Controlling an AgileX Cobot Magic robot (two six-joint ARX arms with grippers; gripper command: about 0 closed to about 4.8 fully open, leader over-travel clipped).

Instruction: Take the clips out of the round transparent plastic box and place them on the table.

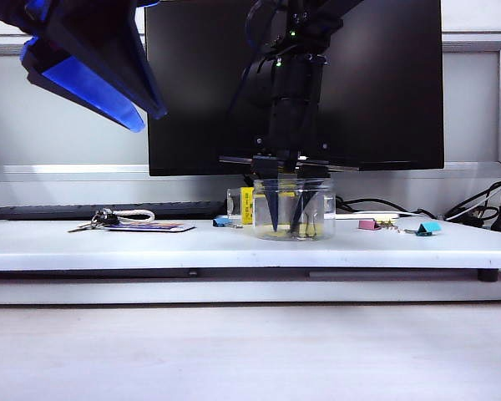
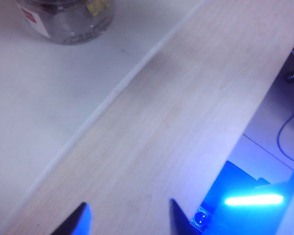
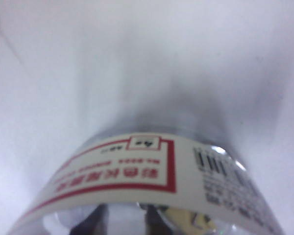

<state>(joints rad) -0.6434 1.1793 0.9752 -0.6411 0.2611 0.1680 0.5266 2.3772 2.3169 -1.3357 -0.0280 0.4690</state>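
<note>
While left pincer (image 2: 128, 218) gapes aloft, right pincer (image 1: 287, 224) part-spread inside clear round jar (image 1: 294, 210).

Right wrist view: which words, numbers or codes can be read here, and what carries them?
White label on the round transparent plastic box: red-framed characters, upside down and blurred, not readable.
Same label: barcode with small print below, too blurred to read.

Counts on the counter (image 1: 83, 242)
One round transparent plastic box (image 1: 293, 209), one clear bottle with yellow label (image 1: 241, 205), one pink clip (image 1: 368, 224), one teal clip (image 1: 429, 227), one blue clip (image 1: 223, 221), one key bunch (image 1: 100, 220); yellow clips (image 1: 311, 227) inside uncountable
</note>
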